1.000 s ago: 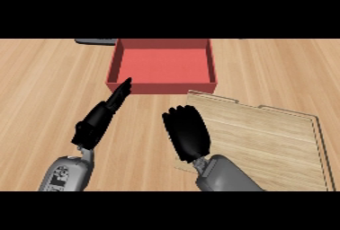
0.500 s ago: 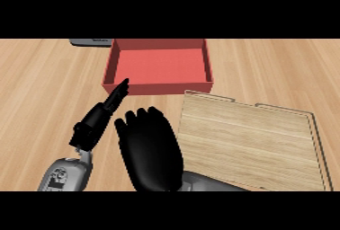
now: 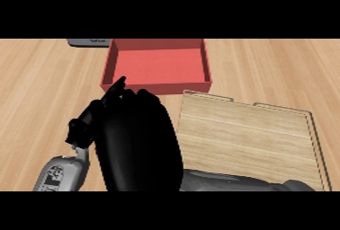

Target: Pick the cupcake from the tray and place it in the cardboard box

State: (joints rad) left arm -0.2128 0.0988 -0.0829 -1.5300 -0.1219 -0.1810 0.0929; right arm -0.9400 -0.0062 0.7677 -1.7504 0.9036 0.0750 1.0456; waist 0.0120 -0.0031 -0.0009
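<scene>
A red, rectangular, open-topped box (image 3: 158, 63) sits on the pale wooden worktop (image 3: 40, 90), its inside bare. Just in front of it, to the right, lies a flat light-wood tray with a raised rim (image 3: 249, 137), and its visible surface carries nothing. No cupcake shows anywhere in the head view; it may be hidden under the black right robot hand (image 3: 139, 143), which fills the lower middle of the view, back toward the camera, fingers pointing toward the box. Whether those fingers are spread or curled round something cannot be told from this angle. The left robot hand (image 3: 100, 114) lies just beside it on the left, partly covered, its fingers straight and together, the tips reaching close to the box's near wall. Judging by this, the task seems to be in the carrying stage, with the right robot hand between tray and box. The next move would call for bringing that hand over the box's opening and releasing low inside its walls.
</scene>
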